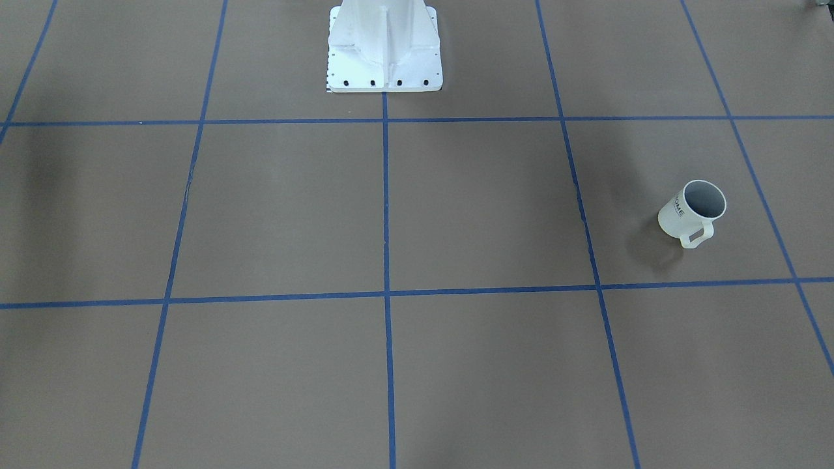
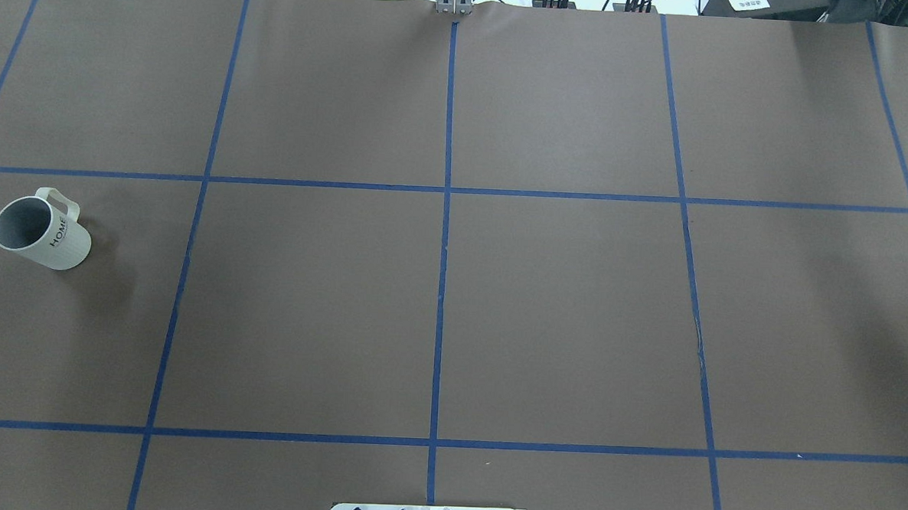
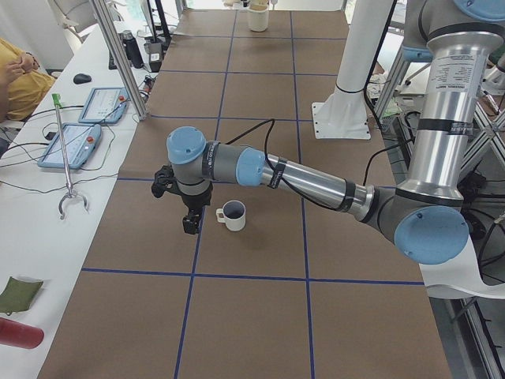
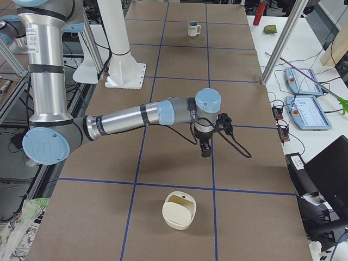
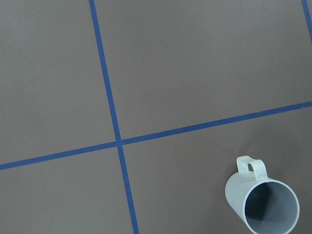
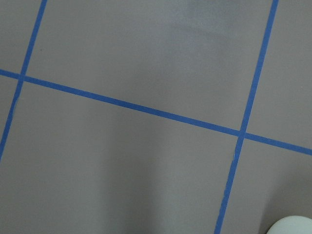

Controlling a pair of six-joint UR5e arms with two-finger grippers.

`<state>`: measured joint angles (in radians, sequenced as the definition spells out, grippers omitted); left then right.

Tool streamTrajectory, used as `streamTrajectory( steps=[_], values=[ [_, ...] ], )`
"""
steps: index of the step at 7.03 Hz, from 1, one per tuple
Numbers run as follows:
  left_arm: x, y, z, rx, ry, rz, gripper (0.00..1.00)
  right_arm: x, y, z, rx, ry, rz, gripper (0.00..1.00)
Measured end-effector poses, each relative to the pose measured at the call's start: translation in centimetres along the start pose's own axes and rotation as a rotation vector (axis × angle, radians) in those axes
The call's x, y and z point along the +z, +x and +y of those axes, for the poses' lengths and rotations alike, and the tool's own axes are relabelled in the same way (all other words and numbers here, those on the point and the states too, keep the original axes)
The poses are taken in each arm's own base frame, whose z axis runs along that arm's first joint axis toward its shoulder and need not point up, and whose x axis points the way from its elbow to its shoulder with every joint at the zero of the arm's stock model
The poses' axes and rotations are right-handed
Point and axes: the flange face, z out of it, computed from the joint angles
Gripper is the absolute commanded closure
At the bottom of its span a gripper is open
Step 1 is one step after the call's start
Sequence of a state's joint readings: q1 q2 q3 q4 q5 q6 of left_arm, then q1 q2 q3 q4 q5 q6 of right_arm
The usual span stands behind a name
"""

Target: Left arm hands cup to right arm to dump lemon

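The left gripper (image 3: 189, 223), a black two-finger pincer on the near silver arm with pale blue joint caps (image 3: 308, 183), hung pointing down above and to the side of the small white mug with black "HOME" lettering (image 3: 232, 215), on its handle side. It showed only in that side view, well clear of the mug, and I could not tell whether it was released or clenched. The right gripper (image 4: 206, 148), a like black pincer on the other silver arm (image 4: 125, 118), pointed down above the table near a crossing of tape lines. It too showed only from the side, and its state could not be told.

The mug stood upright on the brown paper-covered table (image 2: 559, 313). In the overhead view it sat at the far left of the middle row of squares marked by blue tape lines (image 2: 442, 285), on the robot's left. Its squared loop handle was turned away from the robot, and the lettering was on the side toward the table's middle. The left wrist camera looked down into its greyish inside, with the mug in the lower right corner of that view.

A cream-coloured round container (image 4: 179, 212) sat in the square next to the right gripper, nearer the table's end and apart from it. The robot's white bolted pedestal (image 1: 384, 45) stood on the centre tape line. Beside the table, pale blue handheld tablets (image 3: 79, 144) lay on a white bench near a person's yellow sleeve (image 3: 12, 83).
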<state>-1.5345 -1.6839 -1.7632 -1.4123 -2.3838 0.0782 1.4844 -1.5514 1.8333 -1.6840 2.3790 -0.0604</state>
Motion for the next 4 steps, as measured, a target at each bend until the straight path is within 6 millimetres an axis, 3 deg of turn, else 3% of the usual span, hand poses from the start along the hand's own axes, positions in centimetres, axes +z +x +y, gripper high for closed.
streamTrajectory(
  steps=[4],
  values=[
    [-0.15,0.42,-0.08,0.008,0.007,0.022,0.00,-0.16,-0.20,-0.05,-0.005,0.003,0.000,0.00]
  ],
)
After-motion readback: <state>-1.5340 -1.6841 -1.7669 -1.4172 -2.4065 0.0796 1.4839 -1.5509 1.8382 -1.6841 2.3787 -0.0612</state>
